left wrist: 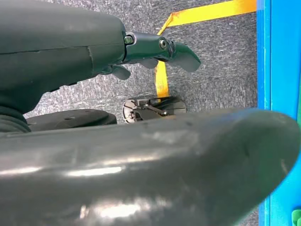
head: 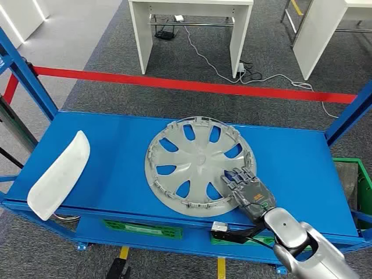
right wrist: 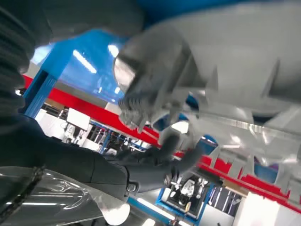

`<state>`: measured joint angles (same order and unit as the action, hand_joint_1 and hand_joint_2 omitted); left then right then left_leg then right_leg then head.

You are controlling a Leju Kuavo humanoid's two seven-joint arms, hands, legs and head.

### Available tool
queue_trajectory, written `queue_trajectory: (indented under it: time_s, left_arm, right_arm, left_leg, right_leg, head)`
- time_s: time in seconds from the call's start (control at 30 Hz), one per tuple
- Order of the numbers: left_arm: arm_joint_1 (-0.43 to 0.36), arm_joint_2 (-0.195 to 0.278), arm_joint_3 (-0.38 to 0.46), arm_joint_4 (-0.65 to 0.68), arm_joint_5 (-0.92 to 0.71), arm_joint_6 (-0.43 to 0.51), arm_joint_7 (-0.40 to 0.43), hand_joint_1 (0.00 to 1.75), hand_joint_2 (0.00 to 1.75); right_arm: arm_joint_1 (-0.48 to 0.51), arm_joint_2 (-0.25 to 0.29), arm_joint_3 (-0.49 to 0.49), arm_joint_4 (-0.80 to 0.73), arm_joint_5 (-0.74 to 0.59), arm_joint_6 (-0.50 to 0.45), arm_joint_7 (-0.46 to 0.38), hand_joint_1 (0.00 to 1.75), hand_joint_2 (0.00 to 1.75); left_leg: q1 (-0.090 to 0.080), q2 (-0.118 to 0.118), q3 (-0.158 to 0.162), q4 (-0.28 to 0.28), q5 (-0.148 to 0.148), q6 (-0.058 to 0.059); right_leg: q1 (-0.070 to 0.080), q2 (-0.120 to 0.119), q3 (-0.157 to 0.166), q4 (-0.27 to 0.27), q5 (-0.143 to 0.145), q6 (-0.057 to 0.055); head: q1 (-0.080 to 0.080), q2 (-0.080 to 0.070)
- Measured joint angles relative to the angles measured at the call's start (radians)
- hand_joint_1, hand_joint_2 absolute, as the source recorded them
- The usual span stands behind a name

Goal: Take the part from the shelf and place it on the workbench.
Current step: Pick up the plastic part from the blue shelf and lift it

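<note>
Workshop: blue steel shelf [head: 285, 168], red barrier tape [head: 188, 85], white workbenches [head: 193, 23].

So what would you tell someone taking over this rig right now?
Right hand: on the near right rim of the grey wheel cover, fingers over the edge, apparently gripping.
Left hand: hangs over the floor, holds nothing, fingers extended.
The cover lies flat on the blue shelf; a white curved panel rests at the shelf's left end.
Done: reach.
Left: lift, carry to the workbench.
</note>
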<state>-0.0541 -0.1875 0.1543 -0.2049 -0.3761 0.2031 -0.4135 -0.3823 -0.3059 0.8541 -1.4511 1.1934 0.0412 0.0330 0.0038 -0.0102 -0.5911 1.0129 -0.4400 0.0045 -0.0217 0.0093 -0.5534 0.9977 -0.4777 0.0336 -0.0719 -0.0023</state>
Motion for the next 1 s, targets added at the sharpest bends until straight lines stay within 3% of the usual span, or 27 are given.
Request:
queue_trajectory:
  time_s: [0.47, 0.63, 1.0]
  left_arm:
    - [0.000, -0.002, 0.002, 0.000, 0.002, 0.000, 0.000, 0.00, 0.00]
    - [0.000, -0.002, 0.003, 0.000, 0.006, 0.000, -0.002, 0.00, 0.00]
    - [-0.003, -0.004, 0.023, 0.000, 0.011, 0.003, -0.005, 0.00, 0.00]
  right_arm:
    - [0.001, -0.008, 0.004, 0.009, -0.008, 0.002, -0.008, 1.75, 1.75]
    - [0.002, -0.013, 0.004, 0.009, -0.013, 0.002, -0.006, 1.59, 1.75]
    - [0.013, -0.038, 0.000, -0.008, -0.017, -0.002, 0.001, 1.75, 1.75]
  left_leg:
    - [0.000, 0.000, -0.001, 0.000, 0.000, 0.000]
    - [0.000, 0.000, -0.001, 0.000, 0.000, 0.000]
    - [0.000, 0.000, 0.000, 0.000, 0.000, 0.000]
  right_leg:
    - [0.000, -0.001, 0.000, 0.000, 0.000, 0.000]
    - [0.000, 0.000, -0.001, 0.000, 0.000, 0.000]
    - [0.000, 0.000, -0.001, 0.000, 0.000, 0.000]
  head:
    - [0.000, 0.000]
    - [0.000, 0.000]
    - [0.000, 0.000]
